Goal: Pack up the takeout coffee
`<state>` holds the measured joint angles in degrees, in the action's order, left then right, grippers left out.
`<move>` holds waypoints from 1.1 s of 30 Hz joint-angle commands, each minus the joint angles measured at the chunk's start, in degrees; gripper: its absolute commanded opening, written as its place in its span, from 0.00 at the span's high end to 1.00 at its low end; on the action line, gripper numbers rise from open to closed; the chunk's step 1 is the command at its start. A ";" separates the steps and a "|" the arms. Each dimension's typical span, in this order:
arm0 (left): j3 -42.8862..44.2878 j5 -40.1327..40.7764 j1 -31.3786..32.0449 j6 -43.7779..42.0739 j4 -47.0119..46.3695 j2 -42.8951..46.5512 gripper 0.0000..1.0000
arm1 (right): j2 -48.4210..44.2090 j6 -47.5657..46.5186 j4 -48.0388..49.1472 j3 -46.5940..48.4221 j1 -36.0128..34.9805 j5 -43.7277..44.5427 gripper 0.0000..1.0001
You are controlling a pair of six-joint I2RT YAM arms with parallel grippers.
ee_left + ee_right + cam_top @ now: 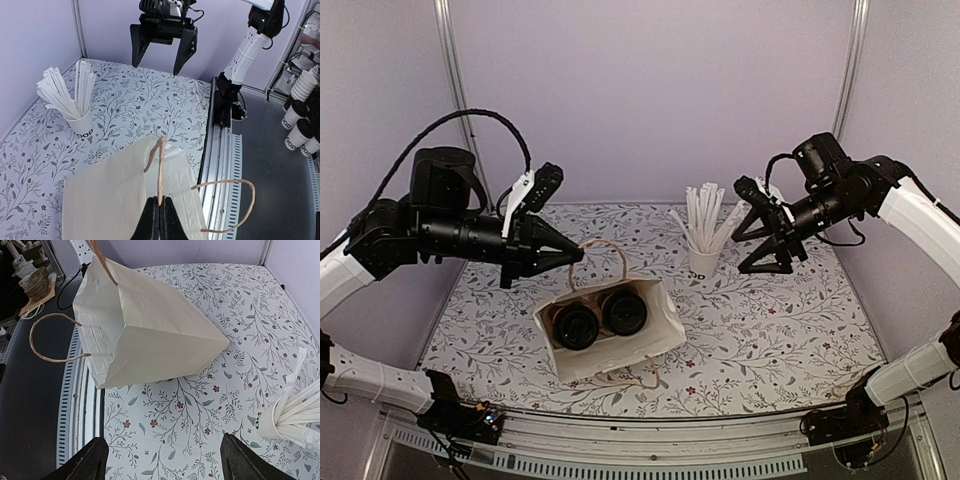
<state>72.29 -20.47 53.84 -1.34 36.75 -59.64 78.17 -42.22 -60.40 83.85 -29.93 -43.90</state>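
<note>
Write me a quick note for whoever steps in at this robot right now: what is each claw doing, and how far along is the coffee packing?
Left gripper: shut on the handle of the paper bag, holding it up.
Right gripper: open, empty, hovering beside the straw cup.
Coffee: two black-lidded cups stand inside the open bag, mid-table.
Done: the coffee looks packed.
Left: probably release the handle, then add a straw with the right gripper.

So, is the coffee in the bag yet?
In. Two black-lidded cups stand inside the open bag, seen from above.
</note>
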 commanded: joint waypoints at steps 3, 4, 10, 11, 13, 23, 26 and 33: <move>3.39 1.40 -4.44 -4.93 0.35 -3.23 1.00 | 0.17 0.14 0.25 0.35 0.31 -1.32 0.19; 3.91 1.44 -5.48 -5.50 0.80 -4.19 1.00 | 0.29 0.12 0.32 0.35 0.31 -1.35 0.19; 8.71 5.44 -9.72 -8.24 2.81 -10.23 1.00 | 1.25 1.11 1.71 0.91 0.31 -0.21 0.19; 9.41 5.98 -10.33 -8.58 3.13 -11.16 1.00 | 1.49 1.49 2.22 0.95 0.31 0.46 0.20; 10.59 7.60 -11.89 -8.83 3.55 -12.74 1.00 | 1.88 2.58 3.69 0.96 0.31 2.57 0.20; 12.59 20.28 -18.05 -7.86 2.17 -17.32 1.00 | 7.99 12.10 10.64 5.39 4.01 14.93 0.22; 12.03 23.53 -18.74 -8.30 0.89 -18.46 1.00 | 9.53 13.09 11.73 6.54 4.35 16.50 0.25; 13.80 24.06 -19.84 -6.37 -0.68 -19.70 0.84 | 12.77 11.79 13.00 9.20 4.14 13.28 0.33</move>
<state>84.18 2.24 35.11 -8.67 37.63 -78.83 88.86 -30.83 -49.58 90.04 -25.69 -29.41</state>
